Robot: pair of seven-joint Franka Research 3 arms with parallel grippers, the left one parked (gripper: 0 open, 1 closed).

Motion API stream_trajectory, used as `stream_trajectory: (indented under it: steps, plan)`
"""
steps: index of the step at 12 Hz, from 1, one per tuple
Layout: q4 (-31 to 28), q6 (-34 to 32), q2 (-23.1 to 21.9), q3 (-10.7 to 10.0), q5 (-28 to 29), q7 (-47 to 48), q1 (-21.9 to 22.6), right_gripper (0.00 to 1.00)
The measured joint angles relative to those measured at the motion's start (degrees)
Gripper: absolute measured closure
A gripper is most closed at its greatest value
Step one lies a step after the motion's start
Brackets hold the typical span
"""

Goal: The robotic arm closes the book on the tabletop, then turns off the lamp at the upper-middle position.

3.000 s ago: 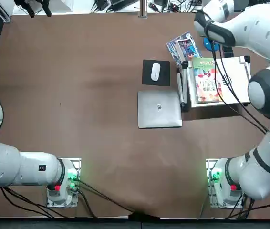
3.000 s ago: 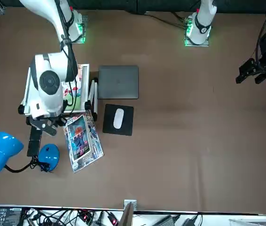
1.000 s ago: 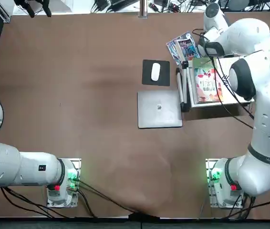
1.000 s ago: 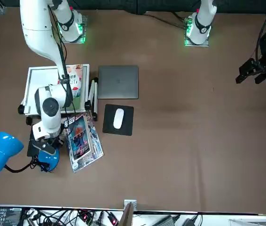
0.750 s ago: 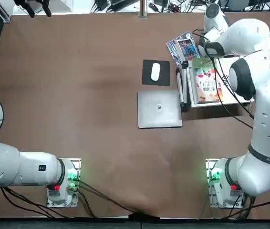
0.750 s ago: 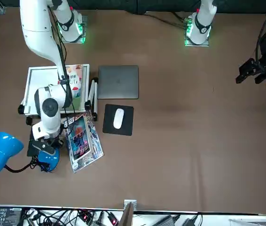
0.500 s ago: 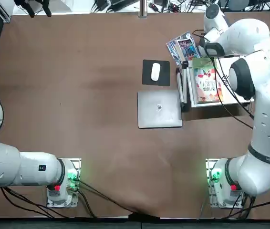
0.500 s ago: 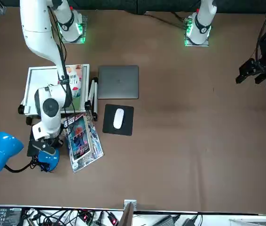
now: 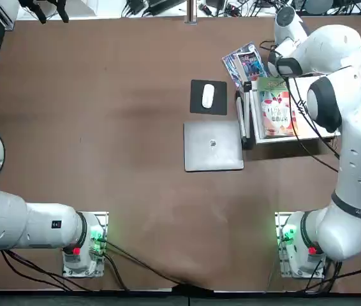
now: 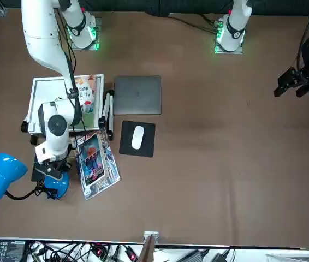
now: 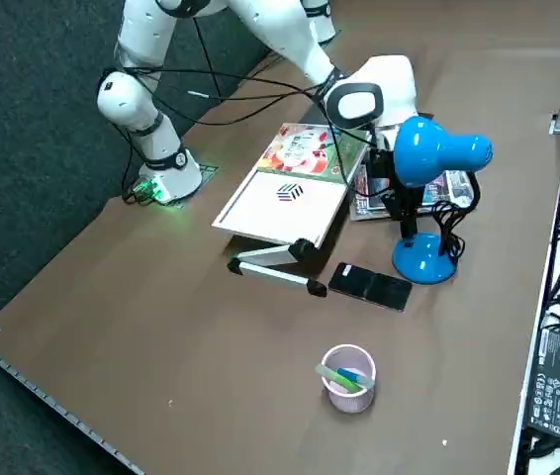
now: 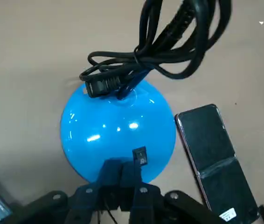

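The book [image 9: 276,111] lies closed on a white stand [image 9: 317,108], its green and red-orange cover facing up, also seen in the front view [image 10: 87,98] and the side view [image 11: 310,150]. The lamp has a round blue base [image 12: 118,128] with a small black switch [image 12: 140,155], a thin black neck and a blue head [image 11: 438,148]. My right gripper [image 12: 125,173] points down at the base, shut, with its tips resting on the blue dome beside the switch. In the front view the right gripper [image 10: 49,170] hangs over the lamp's base [image 10: 57,184].
A black phone [image 12: 213,154] lies close beside the lamp's base, and a coiled black cable [image 12: 169,42] sits behind it. A glossy magazine [image 10: 95,164], a mouse [image 9: 208,95] on its pad and a grey laptop [image 9: 213,145] lie nearby. A pink cup [image 11: 347,376] stands on the open table.
Three seconds ago my right gripper hung higher, near the book's far edge. It has come down onto the lamp's base, and over the last second it has only shifted slightly.
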Motion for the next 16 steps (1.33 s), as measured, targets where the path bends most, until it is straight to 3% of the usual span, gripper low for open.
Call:
stream_trajectory:
  steps: [16]
  plan:
    - [0.10, 2.76, 0.05, -0.01, -0.22, -0.09, -1.84, 0.99]
